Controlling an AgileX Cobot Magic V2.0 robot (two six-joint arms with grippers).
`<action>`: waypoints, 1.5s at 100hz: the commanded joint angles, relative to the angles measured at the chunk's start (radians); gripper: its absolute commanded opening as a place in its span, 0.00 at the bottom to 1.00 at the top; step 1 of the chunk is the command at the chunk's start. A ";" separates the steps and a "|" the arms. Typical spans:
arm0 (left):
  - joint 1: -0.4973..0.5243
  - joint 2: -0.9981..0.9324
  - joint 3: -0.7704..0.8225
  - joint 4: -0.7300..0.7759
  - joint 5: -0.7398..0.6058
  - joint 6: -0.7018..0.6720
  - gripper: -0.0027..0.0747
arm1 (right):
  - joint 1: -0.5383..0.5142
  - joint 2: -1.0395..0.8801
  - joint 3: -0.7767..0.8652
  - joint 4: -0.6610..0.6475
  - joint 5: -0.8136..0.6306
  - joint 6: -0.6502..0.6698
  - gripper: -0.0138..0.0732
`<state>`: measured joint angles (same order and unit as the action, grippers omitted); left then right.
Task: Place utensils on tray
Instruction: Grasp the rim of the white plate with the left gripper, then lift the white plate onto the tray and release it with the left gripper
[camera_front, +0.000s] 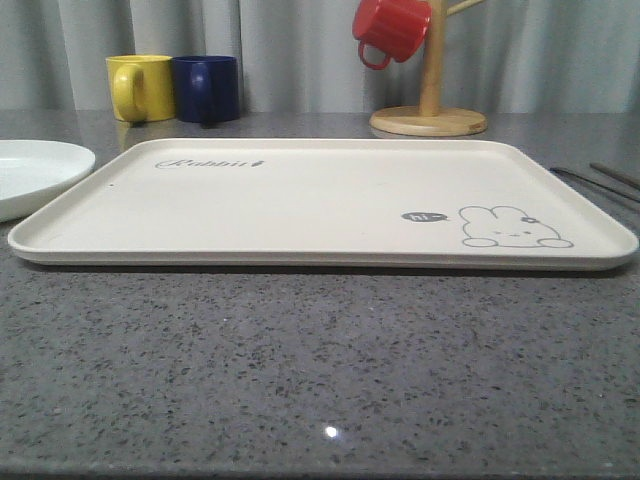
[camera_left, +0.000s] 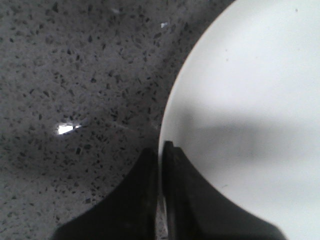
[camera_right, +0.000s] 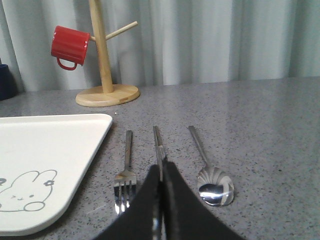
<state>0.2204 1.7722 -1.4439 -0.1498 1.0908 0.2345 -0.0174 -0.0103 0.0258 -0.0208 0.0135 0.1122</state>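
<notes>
The cream tray (camera_front: 300, 200) with its bunny drawing lies flat in the middle of the table, and its corner (camera_right: 50, 145) shows in the right wrist view. Just right of it on the grey stone lie the fork (camera_right: 126, 182), the knife (camera_right: 157, 142) and the spoon (camera_right: 215, 185), side by side. Their thin handles (camera_front: 600, 182) show at the right edge of the front view. My right gripper (camera_right: 162, 164) is shut, in line with the knife, which runs under its fingers. My left gripper (camera_left: 161, 147) is shut on the rim of a white plate (camera_left: 250, 100).
The round white plate (camera_front: 35, 172) sits left of the tray. At the back stand a yellow mug (camera_front: 138, 87), a blue mug (camera_front: 207, 88) and a wooden mug tree (camera_front: 432, 100) holding a red mug (camera_front: 390, 28). Bare speckled table lies in front of the tray.
</notes>
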 joint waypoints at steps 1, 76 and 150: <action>0.001 -0.090 -0.027 -0.010 -0.003 0.014 0.01 | -0.007 -0.017 -0.016 0.000 -0.082 -0.009 0.07; -0.243 -0.279 -0.033 -0.353 -0.054 0.122 0.01 | -0.007 -0.017 -0.016 0.000 -0.082 -0.009 0.07; -0.401 0.038 -0.137 -0.314 -0.076 0.086 0.01 | -0.007 -0.017 -0.016 0.000 -0.082 -0.009 0.07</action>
<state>-0.1732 1.8512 -1.5481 -0.4428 1.0386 0.3296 -0.0174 -0.0103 0.0258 -0.0208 0.0135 0.1122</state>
